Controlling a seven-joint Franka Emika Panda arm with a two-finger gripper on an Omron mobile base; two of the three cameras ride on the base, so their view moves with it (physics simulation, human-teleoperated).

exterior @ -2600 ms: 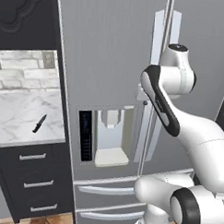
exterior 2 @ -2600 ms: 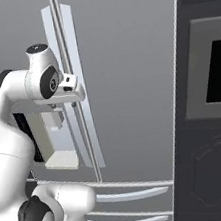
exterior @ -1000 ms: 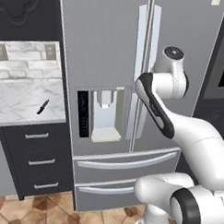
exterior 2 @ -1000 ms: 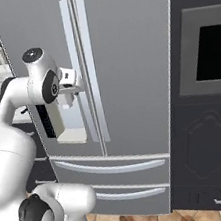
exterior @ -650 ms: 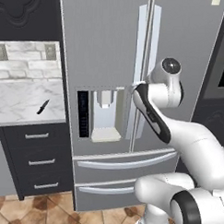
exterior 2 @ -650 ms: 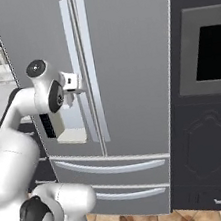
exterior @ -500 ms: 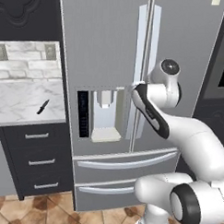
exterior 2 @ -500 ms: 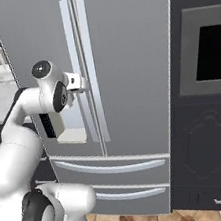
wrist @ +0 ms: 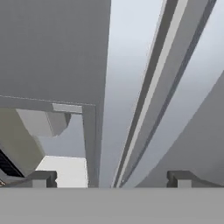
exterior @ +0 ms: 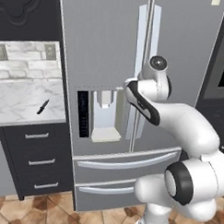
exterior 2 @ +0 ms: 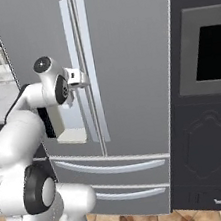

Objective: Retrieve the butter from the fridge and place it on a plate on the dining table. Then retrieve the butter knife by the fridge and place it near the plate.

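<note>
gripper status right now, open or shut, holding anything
Gripper: jaws open, holding nothing, straddling the fridge door handles without touching.

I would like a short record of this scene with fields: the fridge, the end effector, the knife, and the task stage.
fridge: both doors shut
handles: two upright bars at the door seam
end effector: open, close in front of the handles, holding nothing
knife: lying on the marble counter left of the fridge
stage: fridge not yet opened
</note>
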